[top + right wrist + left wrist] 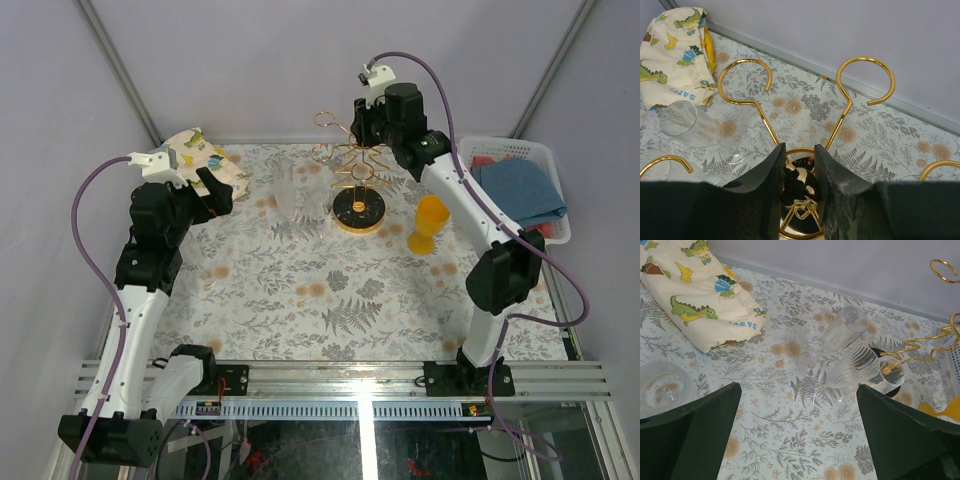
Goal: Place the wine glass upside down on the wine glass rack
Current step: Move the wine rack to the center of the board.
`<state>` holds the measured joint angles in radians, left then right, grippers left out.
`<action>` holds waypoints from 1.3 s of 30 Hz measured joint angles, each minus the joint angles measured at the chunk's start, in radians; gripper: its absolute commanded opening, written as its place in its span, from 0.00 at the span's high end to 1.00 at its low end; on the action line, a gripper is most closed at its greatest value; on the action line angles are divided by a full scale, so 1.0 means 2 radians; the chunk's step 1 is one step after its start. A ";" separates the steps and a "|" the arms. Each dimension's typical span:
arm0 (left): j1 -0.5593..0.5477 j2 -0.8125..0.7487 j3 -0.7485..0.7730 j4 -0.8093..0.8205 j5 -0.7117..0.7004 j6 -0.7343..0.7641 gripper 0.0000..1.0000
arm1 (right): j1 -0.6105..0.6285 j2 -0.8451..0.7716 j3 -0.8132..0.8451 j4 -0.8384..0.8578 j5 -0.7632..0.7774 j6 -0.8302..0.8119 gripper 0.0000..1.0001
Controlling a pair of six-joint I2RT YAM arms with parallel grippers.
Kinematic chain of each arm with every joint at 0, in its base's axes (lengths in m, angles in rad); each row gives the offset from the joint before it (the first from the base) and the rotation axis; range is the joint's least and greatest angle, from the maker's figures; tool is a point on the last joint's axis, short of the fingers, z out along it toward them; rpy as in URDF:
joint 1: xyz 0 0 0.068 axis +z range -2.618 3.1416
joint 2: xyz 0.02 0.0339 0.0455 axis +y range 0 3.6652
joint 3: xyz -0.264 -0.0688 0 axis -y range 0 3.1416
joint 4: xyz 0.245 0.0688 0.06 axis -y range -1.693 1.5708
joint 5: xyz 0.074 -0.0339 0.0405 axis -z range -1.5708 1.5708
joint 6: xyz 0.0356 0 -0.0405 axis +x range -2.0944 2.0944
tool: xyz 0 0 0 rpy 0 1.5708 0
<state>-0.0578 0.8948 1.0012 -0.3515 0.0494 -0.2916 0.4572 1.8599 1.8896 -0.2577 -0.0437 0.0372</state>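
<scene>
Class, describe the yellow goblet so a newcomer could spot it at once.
On the floral tablecloth, find the gold wine glass rack with its round black base near the far edge. Between that base and the white basket on the right stands the yellow goblet, the only coloured one; the other glasses are clear.

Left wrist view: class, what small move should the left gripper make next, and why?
Probably ease the left gripper forward and down toward the clear ribbed wine glass. Its jaws stand wide open and empty, the glass stands free just ahead, and the right gripper seems clamped on the pole of the gold wire wine glass rack, steadying it.
</scene>
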 measured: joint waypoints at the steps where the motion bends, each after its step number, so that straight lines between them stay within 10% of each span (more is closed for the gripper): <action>1: 0.000 0.000 0.000 0.000 0.000 0.000 0.00 | 0.000 -0.003 -0.003 -0.001 0.000 0.000 1.00; 8: 0.000 0.000 0.000 0.000 0.000 0.000 0.00 | 0.000 -0.017 -0.019 -0.001 -0.001 0.003 0.96; 17: 0.000 0.003 0.000 0.000 -0.001 -0.002 0.00 | 0.001 -0.023 -0.025 -0.002 -0.001 0.006 0.46; 29: 0.000 0.014 0.000 -0.002 -0.030 -0.024 0.00 | 0.002 -0.107 -0.029 -0.020 0.017 -0.013 0.20; 39: 0.000 0.019 0.000 -0.020 -0.028 -0.048 0.00 | 0.003 -0.308 -0.223 -0.020 0.065 0.003 0.00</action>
<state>-0.0578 0.9337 1.0008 -0.3916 -0.0071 -0.3870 0.4629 1.2446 1.4441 -0.2977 0.0860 0.0437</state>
